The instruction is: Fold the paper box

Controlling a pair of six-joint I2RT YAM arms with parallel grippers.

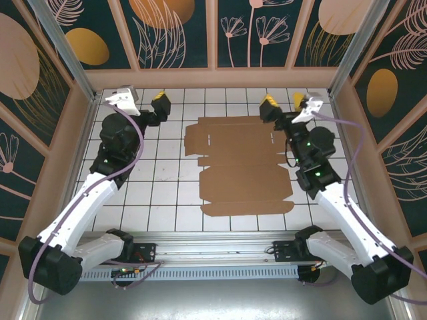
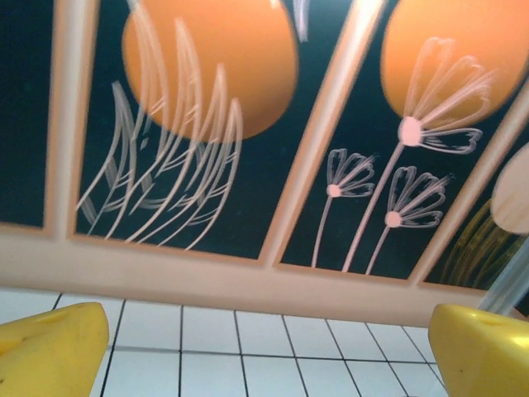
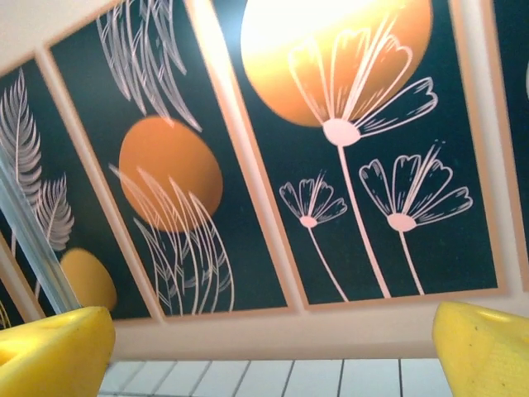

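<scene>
Now, the white tiled tabletop (image 1: 167,193) carries just one thing: the paper box (image 1: 240,167), a flat brown die-cut sheet not yet folded. It lies unfolded between your two arms, a little right of the middle. You should expect it to be light and thin, stiff across its panels yet willing to bend along the scored lines, and likely to slide on the smooth tiles if you push it. Since it lies flush, a protruding flap along an edge looks like the best place to pinch and lift. Your right hand (image 1: 283,103) hovers above the sheet's far right corner, its yellow fingers (image 3: 54,351) spread wide and holding nothing. Your left hand (image 2: 266,339) hangs well apart from the sheet, off its far left, equally wide and empty.
</scene>
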